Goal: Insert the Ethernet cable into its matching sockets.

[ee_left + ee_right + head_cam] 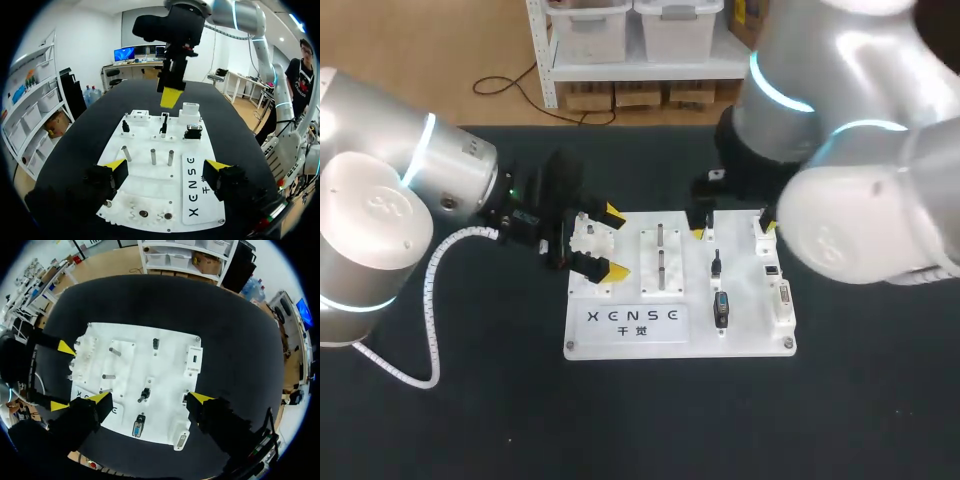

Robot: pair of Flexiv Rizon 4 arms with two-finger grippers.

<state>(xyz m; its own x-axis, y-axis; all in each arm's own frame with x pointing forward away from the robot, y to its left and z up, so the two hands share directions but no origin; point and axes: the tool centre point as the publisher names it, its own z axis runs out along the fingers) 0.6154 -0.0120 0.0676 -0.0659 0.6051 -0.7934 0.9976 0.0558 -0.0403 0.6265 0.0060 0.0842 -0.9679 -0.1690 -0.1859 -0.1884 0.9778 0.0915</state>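
Black plug point(139, 426), presumably the Ethernet cable's: upright on the white board's point(170, 347) right half, between the open, empty right gripper's point(150, 399) fingers; open left gripper point(167, 170) farther, at the board's left edge.

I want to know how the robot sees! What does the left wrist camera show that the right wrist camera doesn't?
Only the left wrist view shows the right gripper from outside, hanging above the far end of the white board. Only the right wrist view shows the left gripper from outside, its yellow tips at the board's edge. Both show the board, its metal pegs, and that camera's own open fingers.
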